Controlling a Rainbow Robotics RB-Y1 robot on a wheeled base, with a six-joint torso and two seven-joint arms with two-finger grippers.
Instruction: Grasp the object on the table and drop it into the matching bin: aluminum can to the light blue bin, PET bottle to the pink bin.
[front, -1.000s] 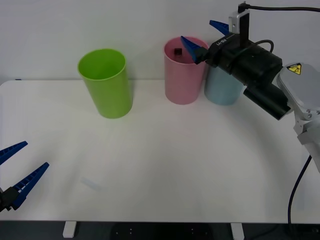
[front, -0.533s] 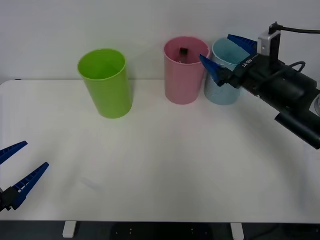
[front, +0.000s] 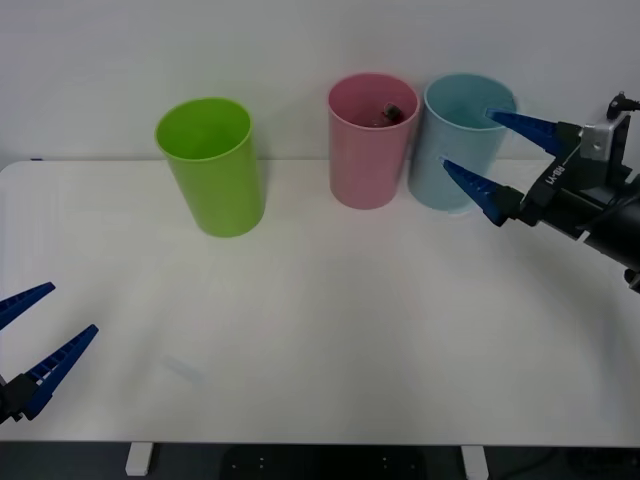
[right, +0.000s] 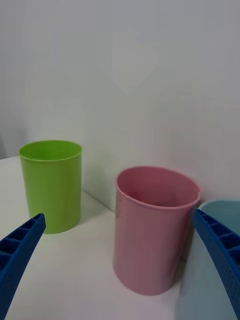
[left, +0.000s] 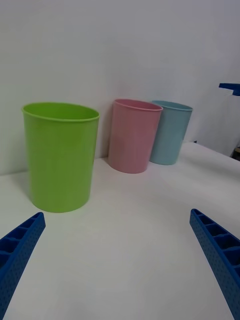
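Observation:
The PET bottle (front: 388, 112) lies inside the pink bin (front: 368, 150), only its dark top showing below the rim. The light blue bin (front: 452, 175) stands just right of the pink one, touching or nearly so. My right gripper (front: 467, 140) hangs open and empty in front of the light blue bin, its fingers pointing left. In the right wrist view, the pink bin (right: 150, 235) is straight ahead and the light blue bin (right: 202, 290) close by. My left gripper (front: 72, 308) waits open at the table's (front: 330, 330) front left corner.
A lime green bin (front: 212, 168) stands at the back left, apart from the pink one. The left wrist view has the green bin (left: 60, 155), pink bin (left: 134, 142) and light blue bin (left: 170, 132) in a row along the white wall.
My right gripper has drawn back to the right, from over the pink bin's rim to in front of the light blue bin. The bottle has settled lower in the pink bin. The left arm stayed put.

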